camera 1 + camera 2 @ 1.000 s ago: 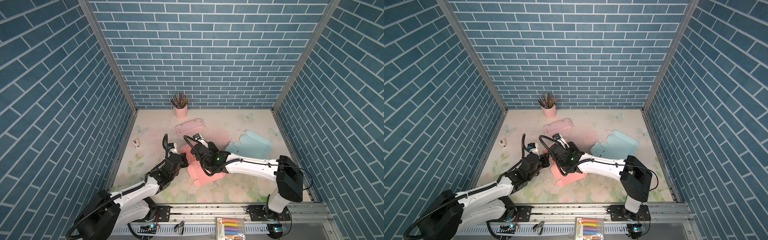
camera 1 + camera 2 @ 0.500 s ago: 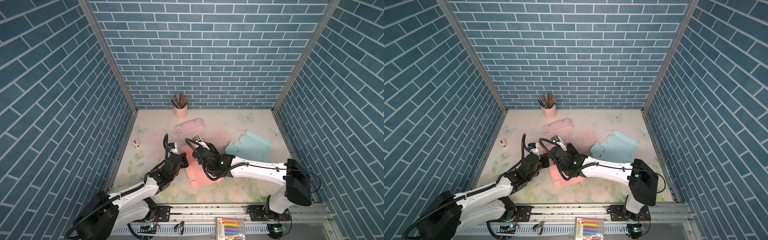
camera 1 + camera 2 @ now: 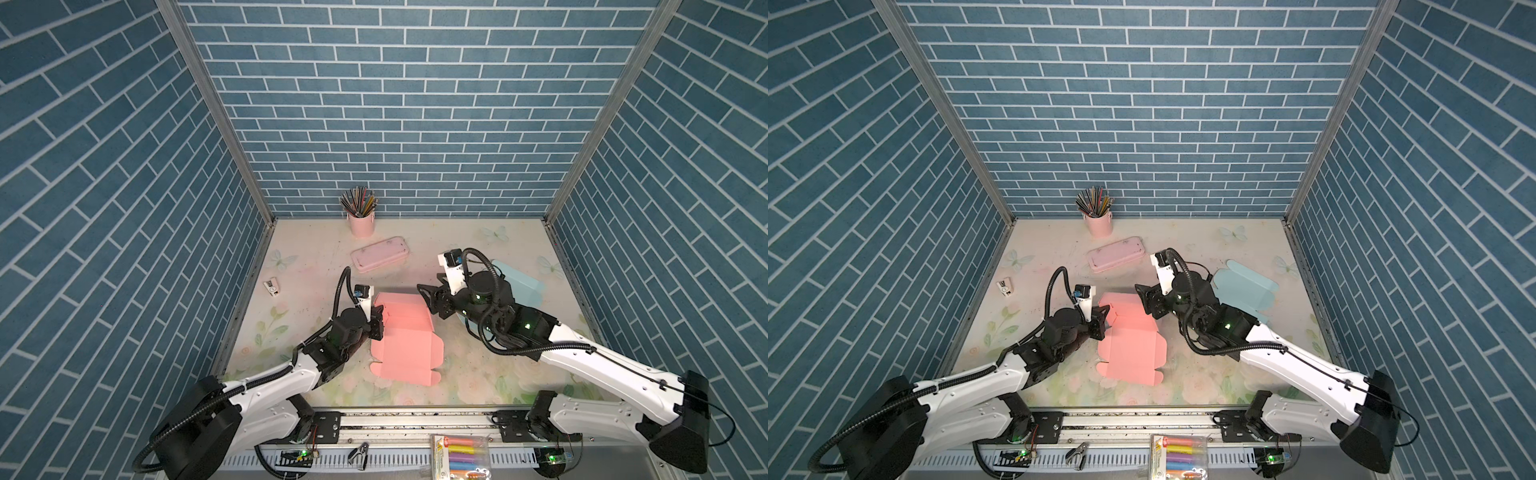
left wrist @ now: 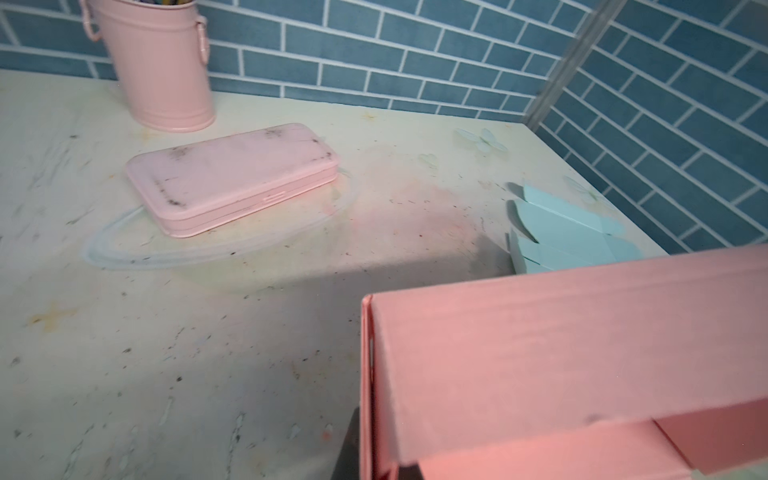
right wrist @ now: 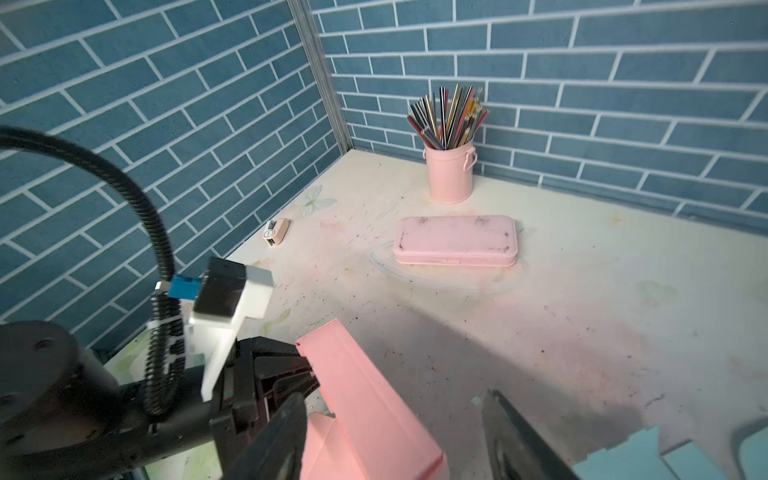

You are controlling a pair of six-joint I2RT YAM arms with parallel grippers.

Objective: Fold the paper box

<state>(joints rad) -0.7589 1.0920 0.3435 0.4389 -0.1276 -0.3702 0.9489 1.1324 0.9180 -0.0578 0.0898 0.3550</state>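
top views: pink paper box (image 3: 405, 336) half-folded at table (image 3: 316, 291) centre, near flap flat | left gripper (image 3: 377, 320) clamped on its left wall | right gripper (image 3: 428, 296) spread, off box | left wrist: raised wall close | right wrist: fingers (image 5: 274, 436) apart

Cannot identify the tiny white item (image 3: 272, 287) at 9 o'clock, see only part of the blue box (image 3: 523, 286) at 3 o'clock behind the right arm (image 3: 582, 357), lose the left gripper (image 3: 380, 321) tips mostly behind the pink paper box (image 3: 405, 345) wall, and find the right gripper (image 3: 432, 305) fingers (image 5: 286, 432) blurred and edge-cropped.
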